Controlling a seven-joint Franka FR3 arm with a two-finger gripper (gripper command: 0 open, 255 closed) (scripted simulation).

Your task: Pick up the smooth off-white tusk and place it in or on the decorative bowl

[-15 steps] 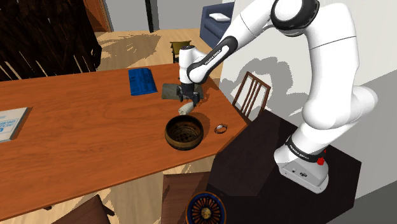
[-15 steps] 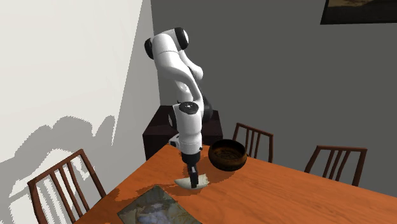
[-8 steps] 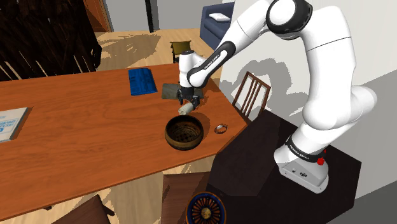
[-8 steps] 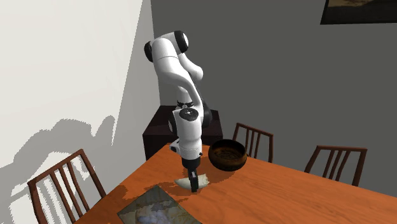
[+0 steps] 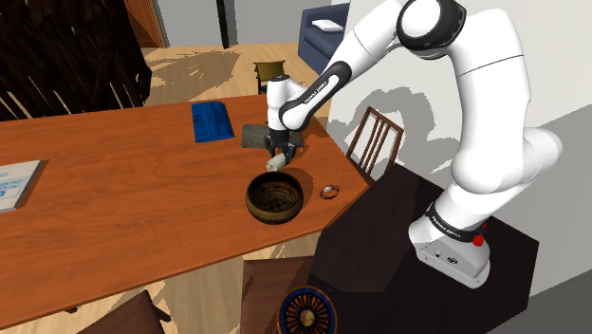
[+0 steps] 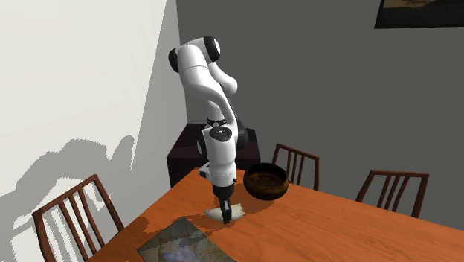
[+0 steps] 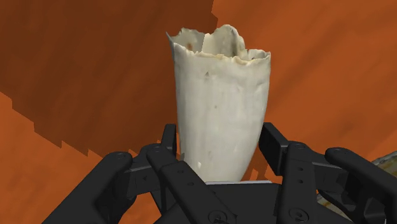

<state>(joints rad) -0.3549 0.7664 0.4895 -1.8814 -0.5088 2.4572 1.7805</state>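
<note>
Positions follow the shoulder view, from its left to its right.

1. A pale flat book [image 5: 17, 182] lies at the left end of the brown wooden table [image 5: 114, 204].
2. A blue book [image 5: 212, 121] lies flat near the table's far edge, left of the arm.
3. A dark grey object [image 5: 253, 136] sits just behind the gripper; its kind cannot be told.
4. The gripper [image 5: 278, 157] points down over the table, just beyond the far rim of the bowl [image 5: 274, 198]. In the wrist view the two black fingers [image 7: 275, 147] press against opposite sides of the tusk [image 7: 221, 95], pinching its narrow end. The wide, ragged end points away from the hand, sideways along the table.
5. In the shoulder view the tusk [image 5: 275, 163] is off-white and sits at the fingertips, close above the bowl's far rim and outside the bowl. Whether it touches the table cannot be told.
6. The bowl is dark brown, round and upright, with a patterned inside.
7. A small metal ring [image 5: 328, 192] lies right of the bowl, near the table's edge.
8. A wooden chair [image 5: 374, 142] stands beyond the table's right end.
9. The dark stand [image 5: 398, 256] occupies the lower right.

In the second exterior view the gripper [image 6: 225, 211] is left of the bowl [image 6: 266, 181].
</note>
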